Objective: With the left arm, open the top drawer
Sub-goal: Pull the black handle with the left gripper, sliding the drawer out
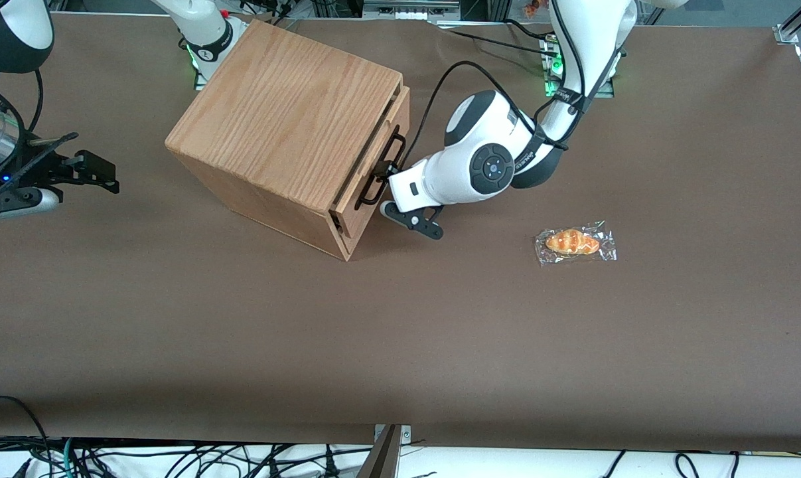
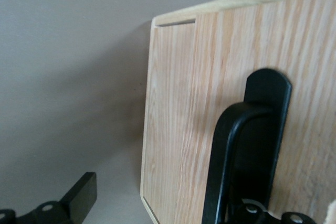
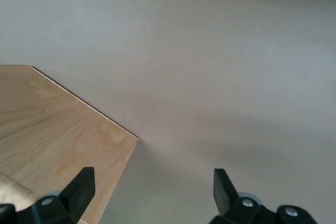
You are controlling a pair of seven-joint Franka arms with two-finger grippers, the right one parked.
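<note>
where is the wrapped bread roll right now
In the front view the wrapped bread roll lies on the brown table, toward the working arm's end, nearer the camera than the left arm's gripper at the top drawer's handle.

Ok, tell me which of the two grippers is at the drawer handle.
The left arm's gripper, on the glossy white arm: it sits at the black bar handle of the top drawer. The parked gripper hangs over the table, apart from the box.

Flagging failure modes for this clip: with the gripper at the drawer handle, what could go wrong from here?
The gripper sits around the middle of the black handle, but an off-centre pull might rack the top drawer. The wooden box stands loose and angled on the table; it might slide instead of the drawer opening.
</note>
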